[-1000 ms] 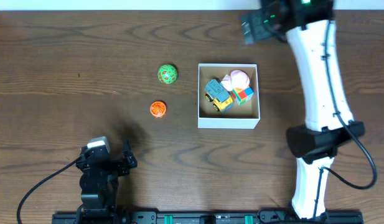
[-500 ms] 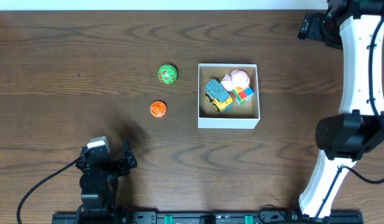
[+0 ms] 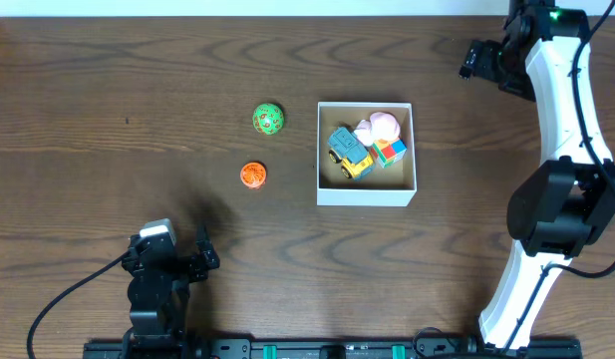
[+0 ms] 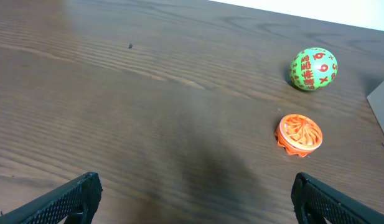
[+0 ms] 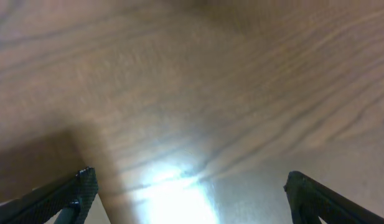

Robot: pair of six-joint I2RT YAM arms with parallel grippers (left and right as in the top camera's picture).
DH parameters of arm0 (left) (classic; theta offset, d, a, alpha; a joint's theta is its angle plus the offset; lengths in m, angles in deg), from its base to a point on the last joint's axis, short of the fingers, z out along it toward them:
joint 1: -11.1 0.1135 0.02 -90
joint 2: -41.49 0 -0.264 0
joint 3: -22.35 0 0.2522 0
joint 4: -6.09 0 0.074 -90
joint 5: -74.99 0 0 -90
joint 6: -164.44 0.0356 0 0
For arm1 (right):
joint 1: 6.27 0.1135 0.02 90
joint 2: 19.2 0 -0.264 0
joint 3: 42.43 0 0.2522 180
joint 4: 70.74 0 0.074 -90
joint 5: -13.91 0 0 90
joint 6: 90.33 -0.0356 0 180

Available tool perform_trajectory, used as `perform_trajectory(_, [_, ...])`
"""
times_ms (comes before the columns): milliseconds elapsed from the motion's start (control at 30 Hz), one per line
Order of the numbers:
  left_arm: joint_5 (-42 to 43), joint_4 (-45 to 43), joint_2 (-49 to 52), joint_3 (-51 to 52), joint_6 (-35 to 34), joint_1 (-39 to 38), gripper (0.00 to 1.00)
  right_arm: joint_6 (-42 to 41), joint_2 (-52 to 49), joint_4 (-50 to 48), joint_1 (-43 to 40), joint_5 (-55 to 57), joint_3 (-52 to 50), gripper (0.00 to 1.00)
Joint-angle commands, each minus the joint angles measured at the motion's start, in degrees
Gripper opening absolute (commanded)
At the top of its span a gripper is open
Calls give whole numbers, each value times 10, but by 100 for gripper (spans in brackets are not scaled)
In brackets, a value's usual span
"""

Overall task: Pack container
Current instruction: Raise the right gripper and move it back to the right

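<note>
The container (image 3: 366, 194), a square white-walled box, sits right of the table's middle. It holds a yellow and blue toy truck (image 3: 349, 152), a pink toy (image 3: 379, 127) and a coloured cube (image 3: 391, 152). A green ball (image 3: 268, 119) and an orange disc (image 3: 252, 176) lie on the wood to its left. In the left wrist view the green ball (image 4: 312, 69) and orange disc (image 4: 299, 132) lie ahead to the right. My left gripper (image 4: 193, 190) is open and empty at the front left (image 3: 175, 247). My right gripper (image 3: 478, 58) is open and empty at the far right (image 5: 188, 186), over bare wood.
A corner of the container (image 4: 383, 99) shows at the right edge of the left wrist view. The right arm's white links (image 3: 558, 110) stretch along the table's right side. Bright glare lies on the wood below the right gripper.
The right arm has swung from behind the container out to the far right corner of the table. The left arm and the toys have not moved.
</note>
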Motion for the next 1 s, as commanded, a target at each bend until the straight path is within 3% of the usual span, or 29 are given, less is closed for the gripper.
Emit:
perform_trajectory(0, [-1, 0, 0, 11, -3, 2, 98, -12, 7, -30, 0, -6, -19, 99])
perform_trajectory(167, [-1, 0, 0, 11, -3, 2, 98, -12, 6, -85, -4, 10, -65, 99])
perform_trajectory(667, [0, 0, 0, 11, -3, 2, 98, -12, 6, -86, -8, 38, -81, 99])
perform_trajectory(967, [-1, 0, 0, 11, -3, 2, 98, -76, 6, -83, -38, 53, -82, 99])
